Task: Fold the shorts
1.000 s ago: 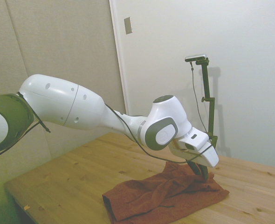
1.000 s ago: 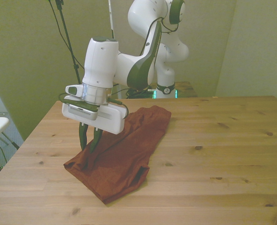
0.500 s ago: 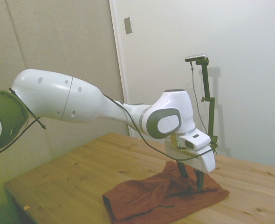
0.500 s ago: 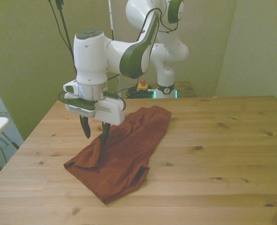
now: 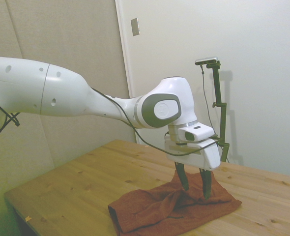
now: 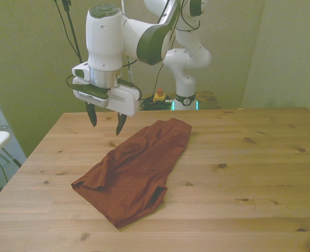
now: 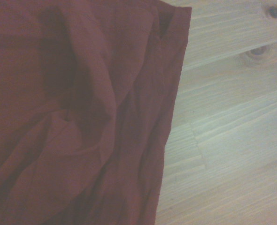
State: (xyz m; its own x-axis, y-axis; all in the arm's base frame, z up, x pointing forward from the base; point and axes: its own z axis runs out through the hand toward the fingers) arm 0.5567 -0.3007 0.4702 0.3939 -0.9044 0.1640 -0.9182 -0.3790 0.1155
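Observation:
The rust-red shorts (image 6: 134, 169) lie folded lengthwise in a long crumpled strip on the wooden table (image 6: 239, 173), running from the near left toward the far middle in the front view. They also show in the side view as the shorts (image 5: 174, 209) and fill most of the wrist view as wrinkled fabric (image 7: 77, 117) with a straight hem edge. My gripper (image 6: 106, 120) hangs open above the table, over the front view's left edge of the shorts, holding nothing. In the side view the gripper (image 5: 194, 183) hovers just above the cloth's far end.
A red-and-yellow stop button (image 6: 157, 95) sits by the robot base behind the table's far edge. Bare wood (image 7: 232, 117) lies beside the shorts' hem in the wrist view. The table's edge on the front view's left (image 6: 37, 149) is near the gripper.
The gripper opened, let go of the shorts' edge, and rose clear of the fabric. The cloth's released part stayed in a rumpled fold on top of the shorts.

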